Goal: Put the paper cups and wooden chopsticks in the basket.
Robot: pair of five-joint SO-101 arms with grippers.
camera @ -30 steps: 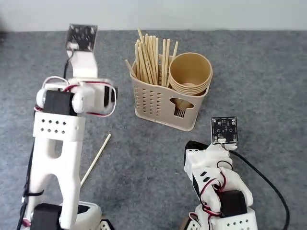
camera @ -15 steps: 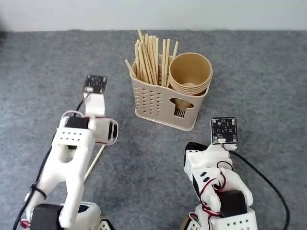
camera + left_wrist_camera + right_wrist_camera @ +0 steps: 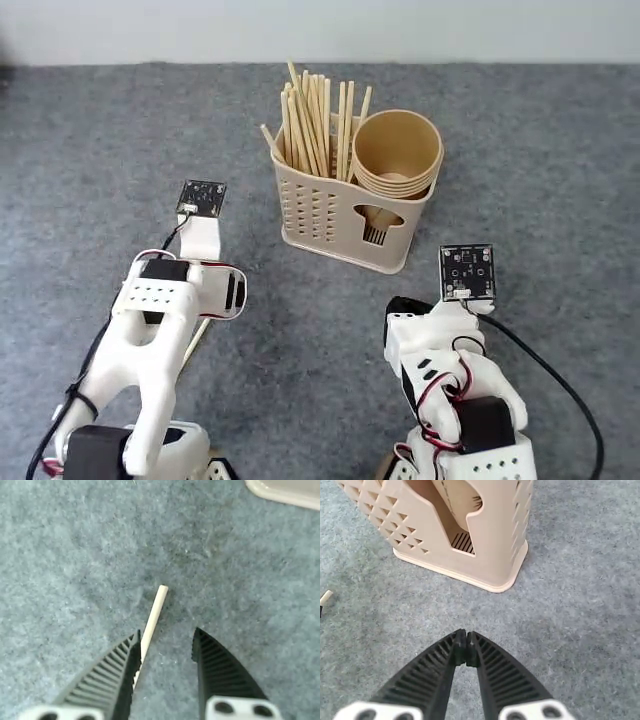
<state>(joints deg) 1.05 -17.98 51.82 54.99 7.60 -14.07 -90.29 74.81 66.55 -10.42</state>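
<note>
One basket (image 3: 335, 215). One stack of paper cups (image 3: 398, 150) in it, four or five nested rims, exact count unclear. One bundle of wooden chopsticks (image 3: 315, 115) in the basket, roughly a dozen or more, too packed to count exactly. One loose chopstick (image 3: 152, 617) on the desk (image 3: 550, 150). Two arms: left arm (image 3: 150, 340), right arm (image 3: 450, 370). Two tools: left tool (image 3: 166, 632), right tool (image 3: 466, 637).
</note>
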